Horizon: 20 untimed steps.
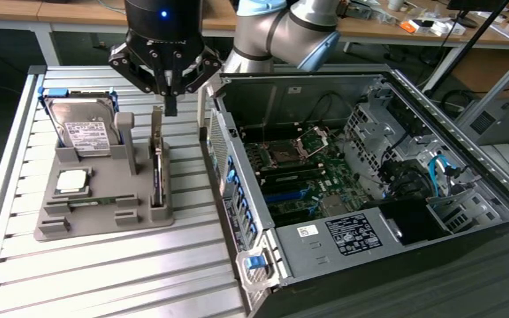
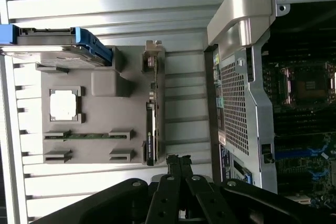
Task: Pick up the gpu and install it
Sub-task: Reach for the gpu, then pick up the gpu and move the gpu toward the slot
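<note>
The gpu (image 1: 157,169) stands on its long edge in a slot of the grey holder (image 1: 104,222), with its silver end bracket (image 1: 156,122) pointing up at the far end. In the wrist view the gpu (image 2: 150,129) appears edge-on as a thin dark strip. My gripper (image 1: 170,106) hangs in the air just above and slightly beyond the bracket end, apart from the card. Its black fingers (image 2: 178,162) are shut together with nothing between them. The open computer case (image 1: 281,99) lies at the exterior view's right, motherboard (image 1: 299,179) exposed.
On the same holder a silver hard drive (image 1: 82,129) with blue rails stands upright, a square CPU chip (image 1: 71,180) lies flat, and a thin memory stick (image 2: 86,136) sits in a groove. The slatted metal table (image 1: 104,278) extends toward the front. Desks stand behind.
</note>
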Tool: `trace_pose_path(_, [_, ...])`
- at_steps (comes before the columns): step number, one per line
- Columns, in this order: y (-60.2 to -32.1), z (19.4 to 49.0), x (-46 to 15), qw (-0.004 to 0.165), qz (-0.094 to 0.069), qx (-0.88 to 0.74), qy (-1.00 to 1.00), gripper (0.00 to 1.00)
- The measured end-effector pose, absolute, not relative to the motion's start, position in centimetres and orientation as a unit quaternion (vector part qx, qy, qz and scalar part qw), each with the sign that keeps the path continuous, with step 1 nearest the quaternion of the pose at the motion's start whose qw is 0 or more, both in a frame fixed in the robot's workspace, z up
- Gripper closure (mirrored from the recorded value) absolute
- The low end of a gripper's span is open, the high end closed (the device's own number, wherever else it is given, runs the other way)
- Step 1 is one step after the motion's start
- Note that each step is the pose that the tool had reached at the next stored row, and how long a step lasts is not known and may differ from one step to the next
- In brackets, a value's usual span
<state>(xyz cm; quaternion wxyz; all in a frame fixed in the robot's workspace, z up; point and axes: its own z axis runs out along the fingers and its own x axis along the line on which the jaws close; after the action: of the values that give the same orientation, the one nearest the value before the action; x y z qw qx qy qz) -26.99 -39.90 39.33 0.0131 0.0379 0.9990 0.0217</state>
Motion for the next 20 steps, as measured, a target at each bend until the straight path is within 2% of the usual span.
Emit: trace_pose_path(20, [-39.9,39.33,-27.88,0.013,0.022,0.038,0.999,0.89])
